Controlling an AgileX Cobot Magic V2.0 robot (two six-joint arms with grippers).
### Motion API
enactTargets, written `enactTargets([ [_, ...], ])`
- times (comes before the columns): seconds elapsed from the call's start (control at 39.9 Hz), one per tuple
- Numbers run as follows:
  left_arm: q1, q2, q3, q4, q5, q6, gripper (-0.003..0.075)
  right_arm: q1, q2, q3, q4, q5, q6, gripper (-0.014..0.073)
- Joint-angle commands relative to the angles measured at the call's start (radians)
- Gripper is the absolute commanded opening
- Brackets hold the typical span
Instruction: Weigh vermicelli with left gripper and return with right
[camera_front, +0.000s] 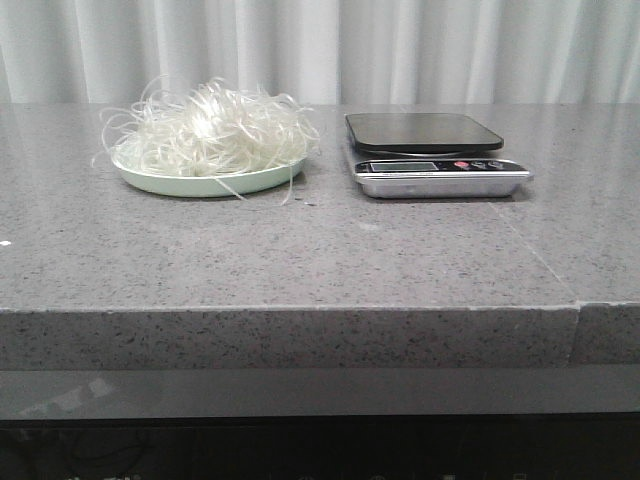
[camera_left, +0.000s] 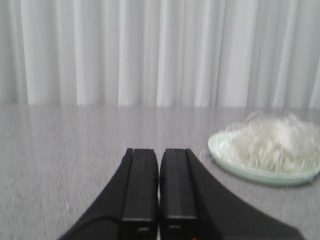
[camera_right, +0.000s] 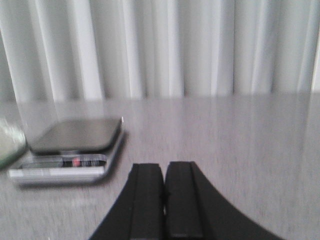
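Note:
The vermicelli (camera_front: 212, 125), a fluffy tangle of thin whitish strands, lies heaped on a pale green plate (camera_front: 170, 184) at the back left of the grey table. A kitchen scale (camera_front: 430, 153) with a dark weighing pad and a silver front stands to its right. Neither gripper shows in the front view. In the left wrist view my left gripper (camera_left: 159, 150) is shut and empty, low over the table, with the vermicelli (camera_left: 272, 142) and plate (camera_left: 220, 150) ahead to one side. In the right wrist view my right gripper (camera_right: 164, 165) is shut and empty, with the scale (camera_right: 75, 142) ahead to the side.
White curtains (camera_front: 320, 50) hang behind the table. The table's front edge (camera_front: 300, 310) runs across the front view, with a seam (camera_front: 577, 330) near its right end. A sliver of the plate (camera_right: 9, 145) shows at the edge of the right wrist view.

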Motion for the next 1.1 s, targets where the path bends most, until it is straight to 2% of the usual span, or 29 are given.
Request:
enactTargets([
  [0.0,-0.001,-0.016,-0.141,-0.009,-0.033,-0.006,0.0155,-0.008,-0.011,-0.122,0.0,-0.028,-0.005,0.0164],
  [0.3,-0.001,0.105,-0.5,-0.009,0.229,-0.006,0.0155,-0.008,0.128,-0.415,0.0,0.15,-0.005,0.0164],
  [0.5,-0.001,0.223,-0.656,-0.009,0.312,-0.006,0.0155,-0.008,0.251,-0.58,0.0,0.304,-0.005,0.0164],
  [0.63,-0.001,0.284,-0.684,-0.009,0.336,-0.006,0.0155,-0.008,0.33,-0.643,0.0,0.414,-0.005,0.0164],
  [0.8,-0.001,0.351,-0.684,-0.009,0.395,-0.006,0.0155,-0.008,0.425,-0.648,0.0,0.509,-0.005,0.0164],
  [1.08,-0.001,0.401,-0.628,-0.009,0.447,-0.006,0.0155,-0.008,0.527,-0.647,0.0,0.543,-0.005,0.0164],
])
